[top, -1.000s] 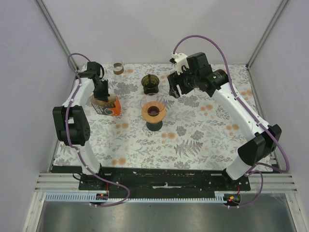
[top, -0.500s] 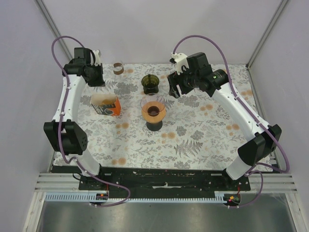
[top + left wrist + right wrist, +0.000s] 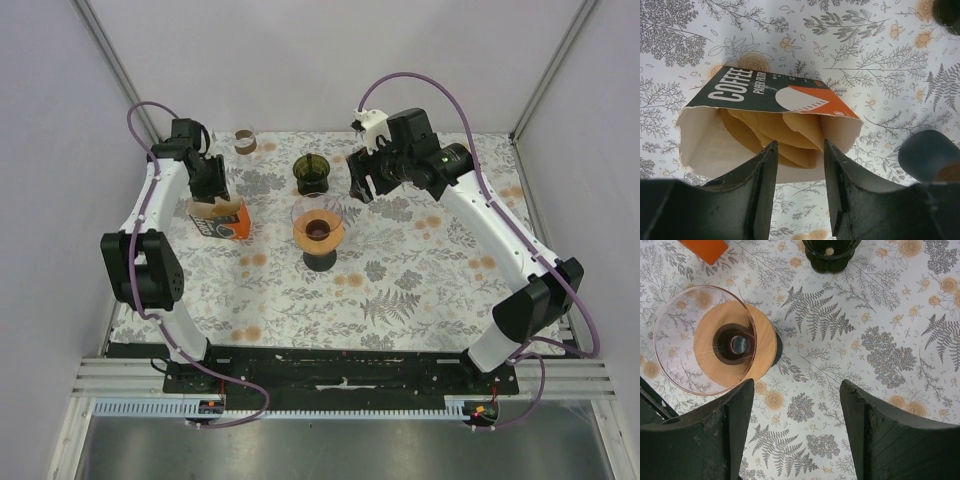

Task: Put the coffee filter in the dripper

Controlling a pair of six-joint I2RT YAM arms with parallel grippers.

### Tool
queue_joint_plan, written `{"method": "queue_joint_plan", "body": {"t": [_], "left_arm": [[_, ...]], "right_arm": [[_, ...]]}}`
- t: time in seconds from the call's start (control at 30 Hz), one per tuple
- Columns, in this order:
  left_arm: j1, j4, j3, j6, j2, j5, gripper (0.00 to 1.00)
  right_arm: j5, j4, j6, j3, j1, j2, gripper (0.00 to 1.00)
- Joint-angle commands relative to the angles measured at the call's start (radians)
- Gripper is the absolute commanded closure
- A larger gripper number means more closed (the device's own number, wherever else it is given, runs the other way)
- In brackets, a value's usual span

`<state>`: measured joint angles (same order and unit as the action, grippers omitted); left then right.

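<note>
Coffee filter (image 3: pixel 790 131): curved tan paper in box (image 3: pixel 755 92)

The top camera looks down from behind me on the whole table (image 3: pixel 420 290). My right wrist camera sits close above the dripper (image 3: pixel 722 342), also in the top view. My left faces the box (image 3: pixel 765 130) left of it.
</note>
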<state>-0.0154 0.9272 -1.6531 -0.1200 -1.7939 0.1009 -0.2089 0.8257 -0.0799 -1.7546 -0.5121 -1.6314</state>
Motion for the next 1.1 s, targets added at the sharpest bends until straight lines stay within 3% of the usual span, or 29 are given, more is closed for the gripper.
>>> {"method": "queue_joint_plan", "body": {"t": [0.0,0.4,0.43,0.57,0.6,0.87,1.07], "left_arm": [[0.002,-0.057,0.036,-0.052,-0.013,-0.043,0.52],[0.002,-0.125,0.107,-0.061,-0.082,-0.070,0.54],[0.002,-0.128,0.105,-0.063,-0.087,-0.069,0.60],[0.000,-0.105,0.090,-0.069,-0.081,-0.066,0.96],[-0.001,-0.094,0.079,-0.069,-0.065,-0.061,0.98],[-0.034,0.031,-0.056,-0.014,0.048,-0.003,0.98],[-0.041,0.062,-0.060,0.020,0.074,0.006,0.98]], "right_arm": [[-0.004,-0.016,-0.009,-0.013,0.004,0.048,0.23],[-0.007,-0.013,-0.014,-0.013,0.003,0.048,0.23],[-0.009,-0.013,-0.014,-0.016,0.004,0.047,0.23],[-0.006,-0.011,-0.011,-0.017,0.004,0.045,0.23],[-0.004,-0.010,-0.012,-0.016,0.004,0.048,0.23],[-0.006,-0.010,-0.014,-0.020,0.004,0.038,0.23],[-0.017,-0.011,-0.020,-0.034,0.004,0.025,0.23]]}}
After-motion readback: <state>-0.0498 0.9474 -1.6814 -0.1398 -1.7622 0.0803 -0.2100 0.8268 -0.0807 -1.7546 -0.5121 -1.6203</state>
